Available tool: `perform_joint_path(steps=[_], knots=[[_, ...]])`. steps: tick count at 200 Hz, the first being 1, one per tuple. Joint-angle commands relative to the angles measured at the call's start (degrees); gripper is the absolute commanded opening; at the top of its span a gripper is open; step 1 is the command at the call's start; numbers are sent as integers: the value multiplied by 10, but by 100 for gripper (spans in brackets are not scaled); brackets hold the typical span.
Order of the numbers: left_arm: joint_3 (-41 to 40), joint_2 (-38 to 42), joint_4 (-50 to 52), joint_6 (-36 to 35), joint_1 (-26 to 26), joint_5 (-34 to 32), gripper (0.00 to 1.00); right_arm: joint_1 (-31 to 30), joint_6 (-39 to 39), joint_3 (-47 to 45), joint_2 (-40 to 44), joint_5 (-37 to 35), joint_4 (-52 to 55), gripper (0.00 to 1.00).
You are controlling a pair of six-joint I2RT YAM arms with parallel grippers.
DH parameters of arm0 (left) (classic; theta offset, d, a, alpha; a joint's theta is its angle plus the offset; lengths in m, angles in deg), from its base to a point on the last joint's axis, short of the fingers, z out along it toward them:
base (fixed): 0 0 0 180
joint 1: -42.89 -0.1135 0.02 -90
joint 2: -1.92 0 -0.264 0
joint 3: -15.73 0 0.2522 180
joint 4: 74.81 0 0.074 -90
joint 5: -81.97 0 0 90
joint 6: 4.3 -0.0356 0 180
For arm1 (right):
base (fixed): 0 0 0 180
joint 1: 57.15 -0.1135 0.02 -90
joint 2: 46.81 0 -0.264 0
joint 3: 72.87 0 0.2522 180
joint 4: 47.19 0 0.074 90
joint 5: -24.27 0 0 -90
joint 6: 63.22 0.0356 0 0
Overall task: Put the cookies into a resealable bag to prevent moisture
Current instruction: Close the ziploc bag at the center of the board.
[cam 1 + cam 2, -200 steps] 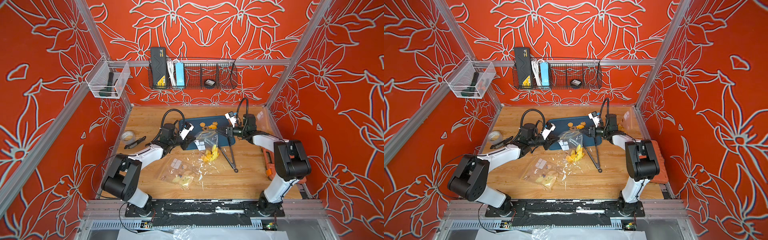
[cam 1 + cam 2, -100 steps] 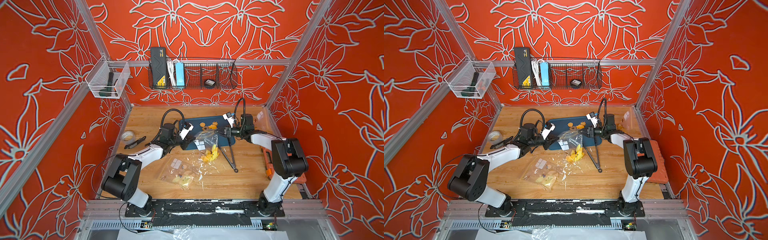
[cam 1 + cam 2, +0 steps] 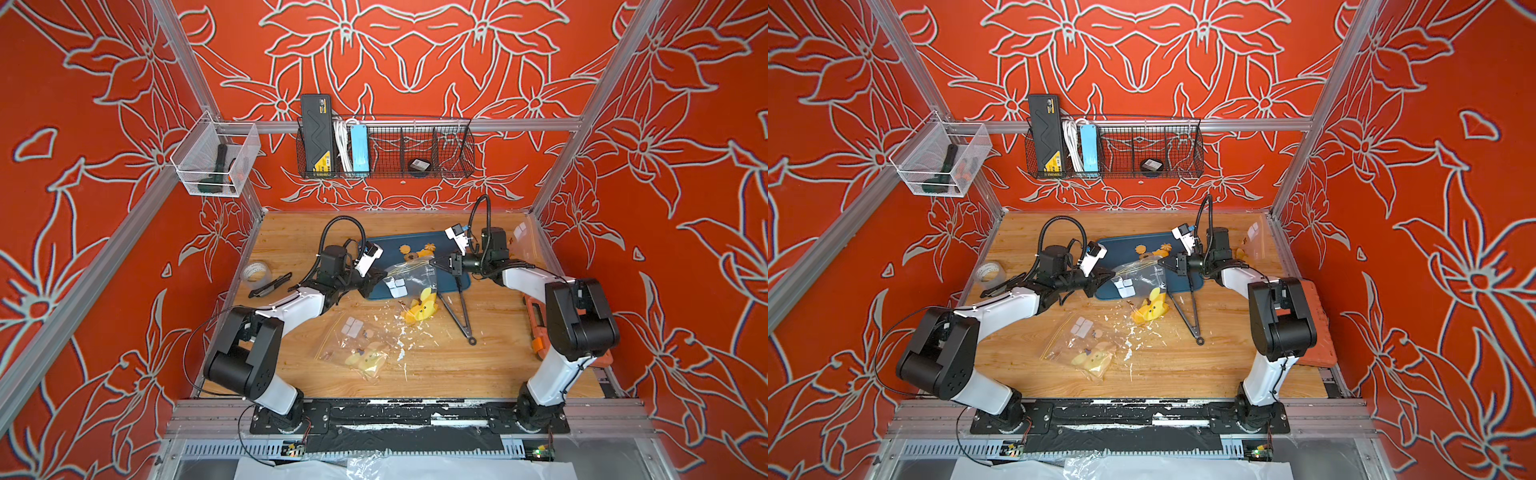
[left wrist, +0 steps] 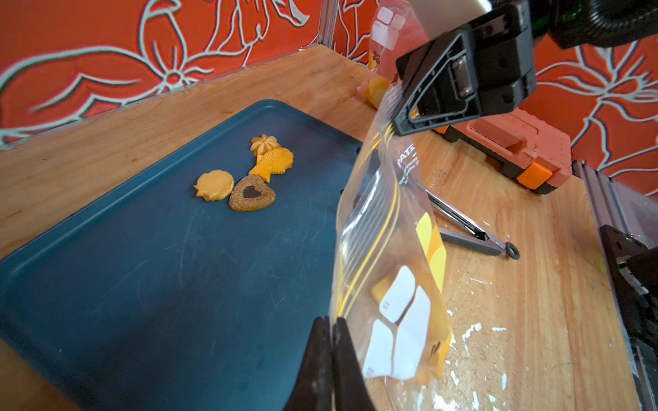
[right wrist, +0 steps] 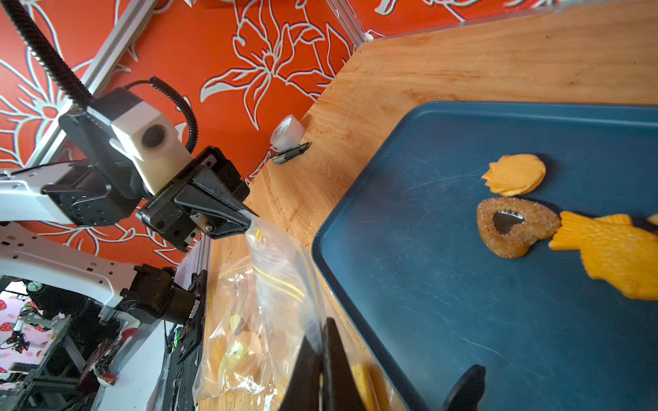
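Note:
A clear resealable bag (image 3: 409, 276) with a yellow zip line and a yellow cartoon print hangs stretched between my two grippers, over the near edge of the dark blue tray (image 3: 386, 245). My left gripper (image 4: 332, 320) is shut on one top corner of the bag (image 4: 388, 249). My right gripper (image 5: 322, 331) is shut on the opposite corner; in the left wrist view the right gripper (image 4: 393, 122) pinches the zip strip. Several cookies (image 4: 252, 194) lie close together on the tray (image 4: 142, 267): a brown heart, an orange fish, a shell and a flower. In the right wrist view the cookies (image 5: 516, 224) are beside the bag.
Black tongs (image 3: 457, 307) lie to the right of the bag. A second printed bag (image 3: 357, 345) lies flat nearer the front among white flakes. A tape roll (image 3: 255, 274) and a knife (image 3: 270, 284) are at the left edge, an orange case (image 3: 536, 320) at the right.
My right gripper has moved left to the bag's top corner and shut on it. The left gripper has kept its hold and moved slightly left.

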Motion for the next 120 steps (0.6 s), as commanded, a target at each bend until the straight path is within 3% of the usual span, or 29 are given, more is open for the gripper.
perform_joint_path(steps=[1, 43, 79, 120], knots=[[5, 23, 15, 3, -6, -31, 0, -3, 11, -22, 61, -28, -14, 0], [-10, 81, 19, 5, -10, -57, 0, -38, 49, -90, 175, -110, -14, 0], [-52, 167, -6, -12, -10, -23, 0, -70, 85, -173, 291, -204, -13, 0], [-76, 226, 29, -24, -10, 5, 0, -78, 96, -231, 384, -238, 31, 0]])
